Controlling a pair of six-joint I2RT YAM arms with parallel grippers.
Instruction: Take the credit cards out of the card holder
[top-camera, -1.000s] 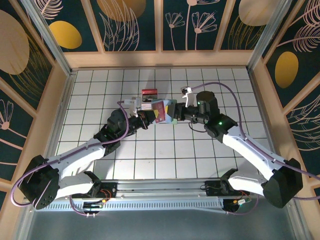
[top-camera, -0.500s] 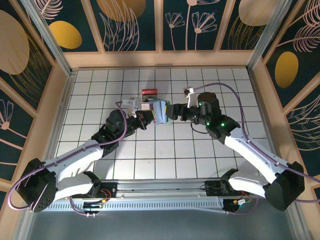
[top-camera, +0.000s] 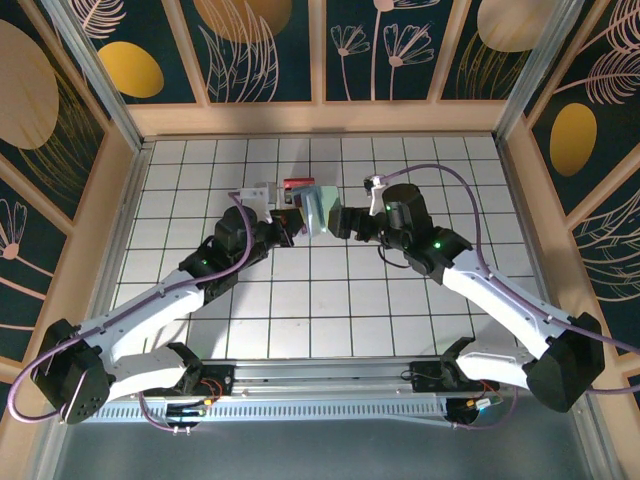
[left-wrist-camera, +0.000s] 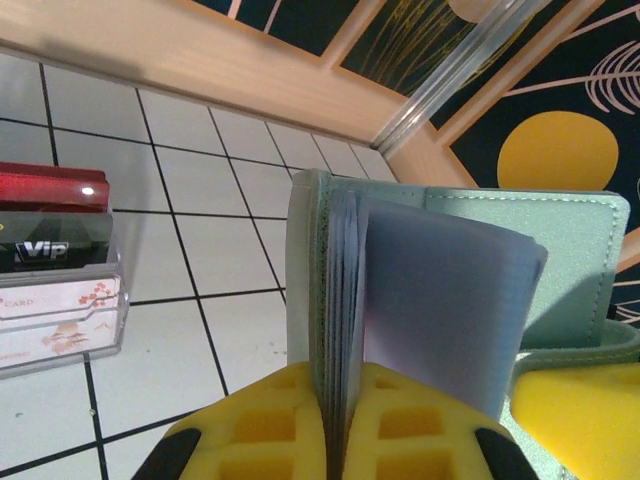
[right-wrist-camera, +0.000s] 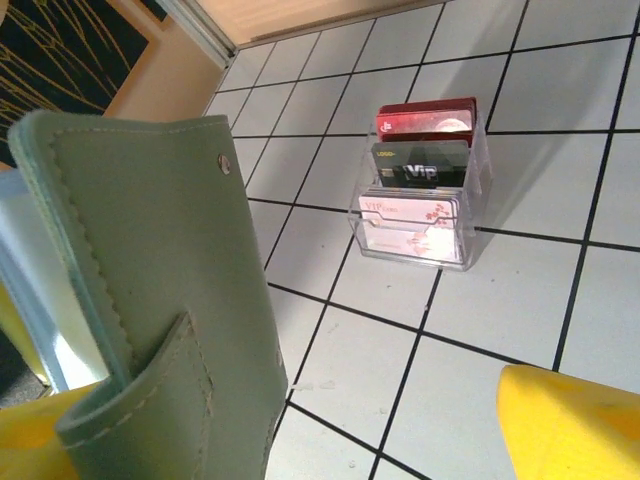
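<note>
Left arm (top-camera: 150, 312): white shells on the long links, black rounded joint housings, one small green light (top-camera: 203, 265) on the forearm.
Right arm (top-camera: 500, 298): matching white links and black joints, a green lamp (top-camera: 433, 243) near the wrist.
Cables (top-camera: 462, 180): purple, running outside each arm in loose loops.
Wrist mounts (top-camera: 256, 196): small white brackets.
Left gripper pads (left-wrist-camera: 255, 432): bright yellow, moulded with square recesses, black at the outer corners.
Right gripper pads (right-wrist-camera: 570, 420): bright yellow, smooth-faced.
</note>
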